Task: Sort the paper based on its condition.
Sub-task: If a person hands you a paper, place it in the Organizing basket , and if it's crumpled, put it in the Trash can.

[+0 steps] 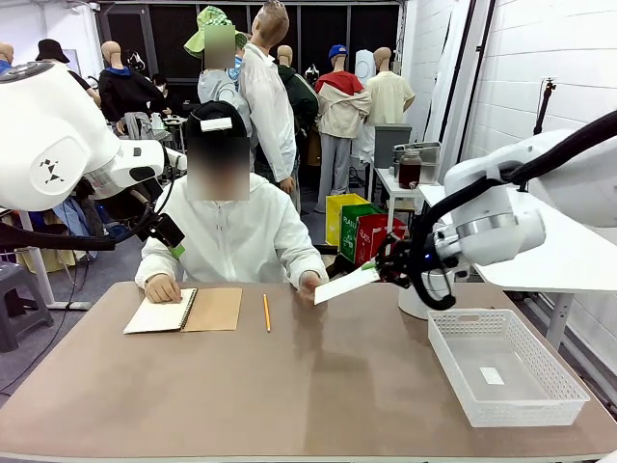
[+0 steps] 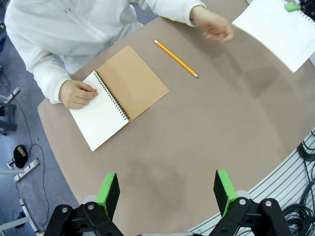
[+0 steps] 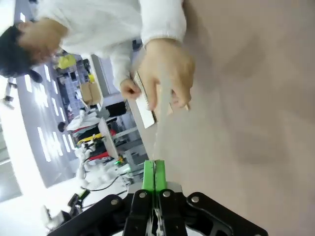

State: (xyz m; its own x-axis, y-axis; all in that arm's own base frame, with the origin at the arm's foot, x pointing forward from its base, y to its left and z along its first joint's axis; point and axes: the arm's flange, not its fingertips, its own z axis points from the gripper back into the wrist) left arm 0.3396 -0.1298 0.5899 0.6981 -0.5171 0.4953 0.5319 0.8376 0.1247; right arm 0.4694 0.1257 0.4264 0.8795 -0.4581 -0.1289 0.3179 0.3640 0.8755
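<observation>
One paper: loose white sheet held in the air above the brown worktop, between the person and the basket, its end towards the robot's right side raised higher
Grip on it: right jaws pinched shut on that raised end; in the right wrist view the green pads press flat together with the sheet edge-on between them
Far end of the sheet: person's hand is right at it in the front view; whether the fingers touch the sheet cannot be told
Left jaws: spread wide with nothing between them, hanging high over the worktop, well apart from the sheet
Notebook: spiral-bound, lying open and flat in front of the person, white page on one side, brown cover on the other
Other hand: closed loosely, resting on the notebook's white page
Pencil: yellow, lying flat just beside the brown cover, between the notebook and the held sheet
Basket: white, perforated walls, standing on the worktop on the robot's right side, below and beside the right arm; a small white patch shows on its floor
</observation>
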